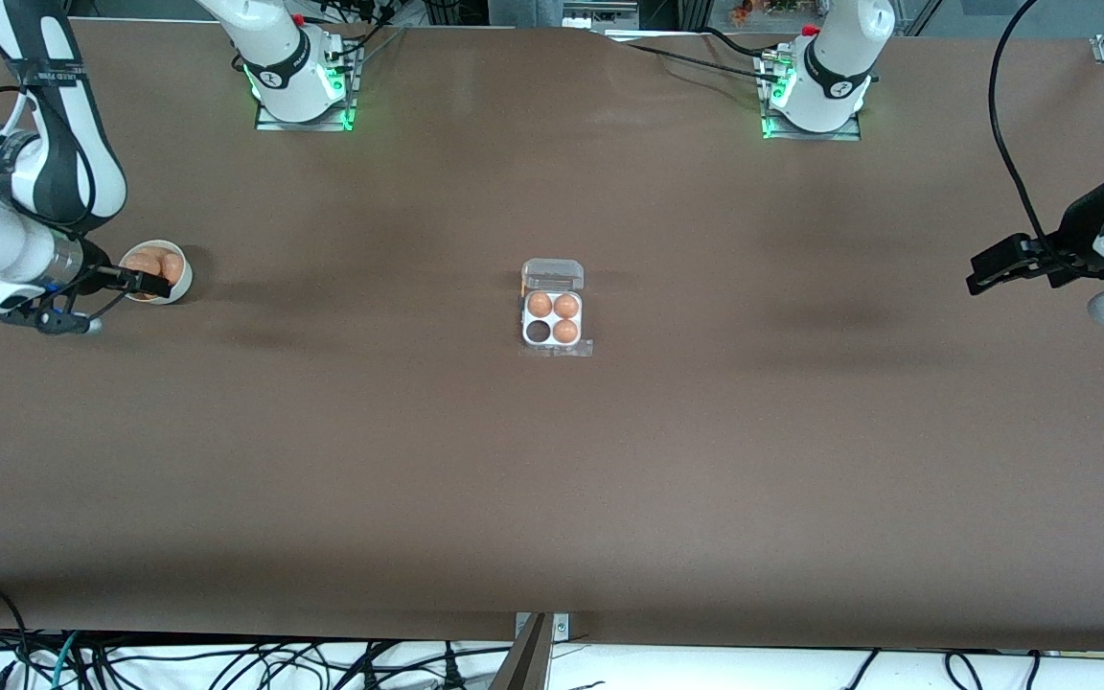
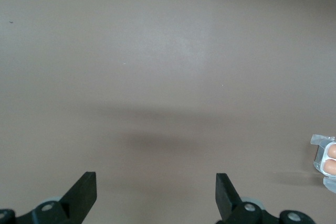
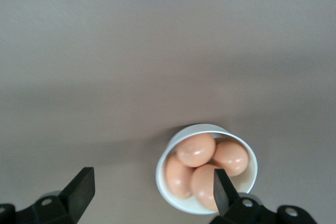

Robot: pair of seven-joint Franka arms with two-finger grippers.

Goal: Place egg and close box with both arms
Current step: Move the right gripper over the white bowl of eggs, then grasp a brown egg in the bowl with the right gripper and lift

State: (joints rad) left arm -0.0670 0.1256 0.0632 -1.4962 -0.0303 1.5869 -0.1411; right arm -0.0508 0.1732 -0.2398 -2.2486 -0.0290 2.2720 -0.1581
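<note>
Front view: bowl [image 1: 178, 280] of eggs [image 1: 153, 264] (right pincer [image 1: 151, 283] above).

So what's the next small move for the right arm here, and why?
Probably lower the open right gripper into the bowl around one egg and close. The box lies open with one cell empty, and the open left gripper waits over bare table.

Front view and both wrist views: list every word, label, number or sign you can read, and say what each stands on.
No text can be read in these views.
Right arm, black band: a line of white lettering, too small to read.
Right arm's base and left arm's base: each bears a small round mark, not legible.
Box, bowl, eggs, table: no print visible.
</note>
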